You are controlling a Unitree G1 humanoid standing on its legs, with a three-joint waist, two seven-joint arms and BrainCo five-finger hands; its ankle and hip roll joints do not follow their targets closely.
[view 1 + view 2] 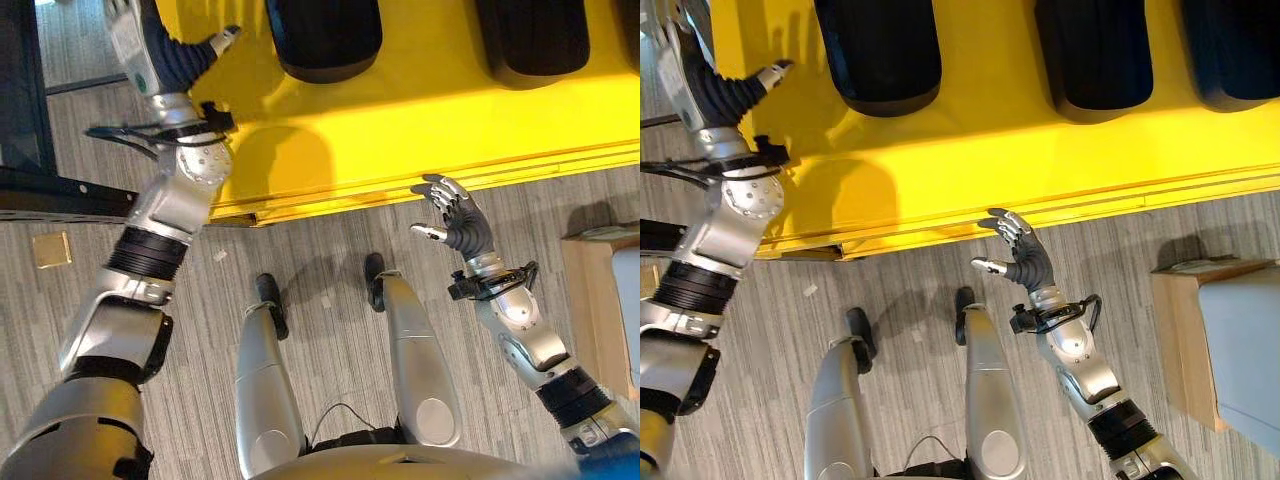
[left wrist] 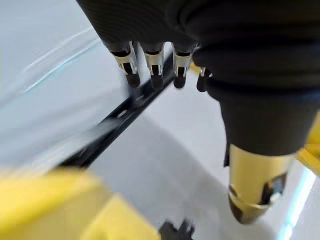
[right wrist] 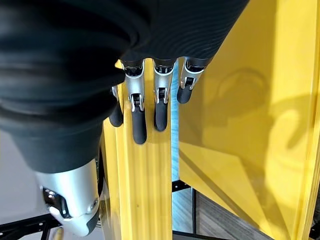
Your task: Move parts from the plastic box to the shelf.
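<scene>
A broad yellow shelf [image 1: 430, 115] spans the top of the eye views. Black, rounded parts lie on it, one [image 1: 323, 38] near the left and another [image 1: 530, 40] further right; a third [image 1: 1240, 50] shows at the right edge. My left hand [image 1: 165, 55] is raised over the shelf's left end, thumb pointing out, and its fingers [image 2: 155, 65] are relaxed with nothing in them. My right hand [image 1: 1018, 250] hovers just before the shelf's front edge, fingers [image 3: 137, 120] spread and empty. A tan box with a pale grey inside [image 1: 1220, 340] stands on the floor at the right.
A dark frame [image 1: 20, 90] and a black rail [image 1: 60, 195] run along the left side beside the shelf. A small tan square [image 1: 52, 249] lies on the grey plank floor [image 1: 330, 240] below the rail.
</scene>
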